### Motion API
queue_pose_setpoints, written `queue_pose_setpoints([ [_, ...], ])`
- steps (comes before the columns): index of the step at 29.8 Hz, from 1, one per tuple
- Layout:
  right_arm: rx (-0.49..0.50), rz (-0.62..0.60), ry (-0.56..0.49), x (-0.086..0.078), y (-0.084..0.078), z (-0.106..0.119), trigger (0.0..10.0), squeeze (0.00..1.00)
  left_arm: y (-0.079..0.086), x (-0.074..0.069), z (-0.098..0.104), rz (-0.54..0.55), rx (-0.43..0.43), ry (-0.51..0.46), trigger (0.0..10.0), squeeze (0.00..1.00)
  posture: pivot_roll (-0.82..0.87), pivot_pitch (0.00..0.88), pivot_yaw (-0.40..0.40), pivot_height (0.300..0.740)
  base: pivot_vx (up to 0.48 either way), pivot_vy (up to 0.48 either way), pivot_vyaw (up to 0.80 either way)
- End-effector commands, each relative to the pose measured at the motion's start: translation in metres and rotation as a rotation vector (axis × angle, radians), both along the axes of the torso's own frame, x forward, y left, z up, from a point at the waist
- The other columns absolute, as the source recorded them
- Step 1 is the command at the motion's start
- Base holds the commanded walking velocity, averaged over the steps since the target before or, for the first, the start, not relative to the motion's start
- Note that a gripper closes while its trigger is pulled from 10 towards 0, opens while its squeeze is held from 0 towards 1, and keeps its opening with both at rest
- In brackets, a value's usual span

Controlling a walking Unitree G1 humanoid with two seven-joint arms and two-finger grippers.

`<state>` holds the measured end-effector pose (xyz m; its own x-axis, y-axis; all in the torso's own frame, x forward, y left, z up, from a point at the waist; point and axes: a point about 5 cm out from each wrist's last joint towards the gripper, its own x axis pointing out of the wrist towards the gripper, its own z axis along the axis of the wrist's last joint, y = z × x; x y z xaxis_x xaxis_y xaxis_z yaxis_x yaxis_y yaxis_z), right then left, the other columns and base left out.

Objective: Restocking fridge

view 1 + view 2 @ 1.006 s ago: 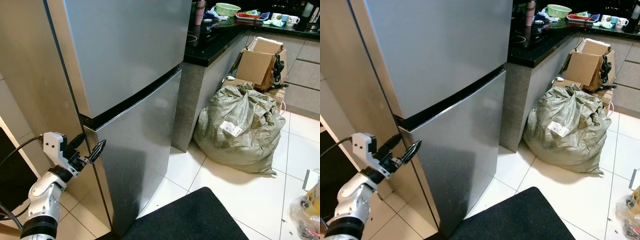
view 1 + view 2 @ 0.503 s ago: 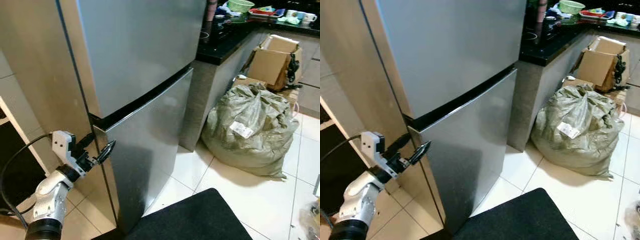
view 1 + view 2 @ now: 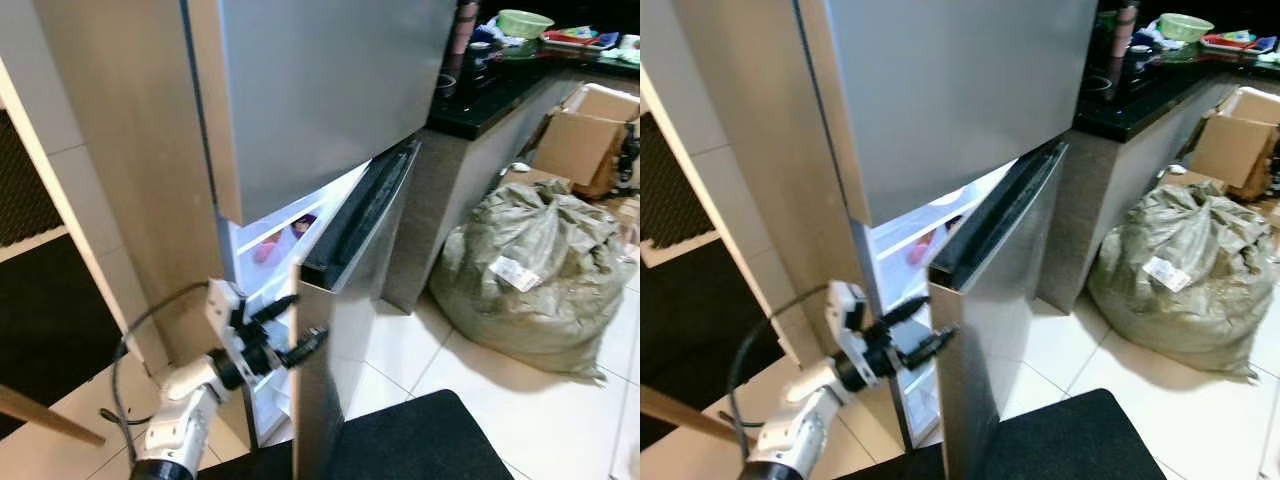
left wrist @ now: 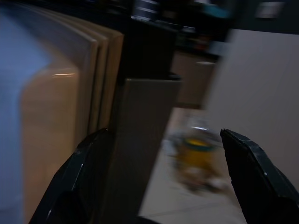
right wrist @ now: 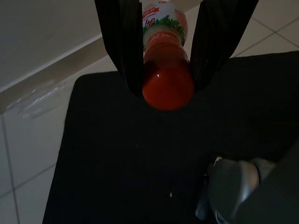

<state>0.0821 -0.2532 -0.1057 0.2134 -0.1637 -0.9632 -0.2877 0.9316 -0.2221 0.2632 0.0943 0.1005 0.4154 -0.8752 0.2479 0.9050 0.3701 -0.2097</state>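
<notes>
Fridge [image 3: 320, 110]: we see a tall silver two-door unit beside a tan wall panel; the upper door is closed, the lower door [image 3: 350, 300] stands swung partly out.
Fridge interior [image 3: 280, 240]: white shelves show through the gap, with a reddish item [image 3: 266, 250] and a dark one [image 3: 303, 224] that we cannot identify.
Left tool [image 3: 293, 327]: its two black fingers are spread apart, one on each side of the lower door's free edge; in the left wrist view the door edge [image 4: 140, 154] stands between them, blurred.
Right tool [image 5: 163, 46]: clamped on a bottle [image 5: 166, 74] of red sauce with a printed label, hanging over a black floor mat [image 5: 140, 154].
Sack [image 3: 530, 270]: a bulging grey-green woven sack on the white tiles, tied shut, contents hidden.
Cardboard box [image 3: 590, 135]: open, behind the sack, cut off at the frame edge.
Kitchen counter [image 3: 500, 85]: black top carrying a green bowl [image 3: 525, 22] and small clutter too far to make out.
</notes>
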Motion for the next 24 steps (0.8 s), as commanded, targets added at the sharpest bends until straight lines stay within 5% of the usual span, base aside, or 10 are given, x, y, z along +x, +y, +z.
queue_pose_setpoints([
  [1, 0.0, 0.009, -0.002, 0.001, 0.002, 0.0, 10.0, 0.0, -0.016, -0.015, 0.001, -0.134, -0.05, 0.037, 10.0, 0.0, -0.05, 0.0, -0.012, 0.74, 0.0, 0.0, 0.0],
  [11, -0.003, 0.013, -0.003, 0.001, 0.001, 0.0, 10.0, 0.0, -0.016, -0.04, -0.01, -0.254, -0.044, 0.12, 10.0, 0.0, -0.05, 0.0, -0.013, 0.74, 0.0, 0.0, 0.0],
  [18, -0.004, 0.015, -0.004, 0.002, 0.001, 0.0, 10.0, 0.0, -0.004, -0.038, -0.022, -0.182, 0.009, 0.177, 10.0, 0.0, -0.05, 0.0, -0.013, 0.74, 0.0, 0.0, 0.0],
  [24, -0.004, 0.013, -0.006, 0.002, 0.001, 0.0, 10.0, 0.0, 0.02, -0.036, -0.058, -0.031, 0.148, 0.282, 10.0, 0.0, -0.05, 0.0, -0.014, 0.74, 0.0, 0.0, 0.0],
])
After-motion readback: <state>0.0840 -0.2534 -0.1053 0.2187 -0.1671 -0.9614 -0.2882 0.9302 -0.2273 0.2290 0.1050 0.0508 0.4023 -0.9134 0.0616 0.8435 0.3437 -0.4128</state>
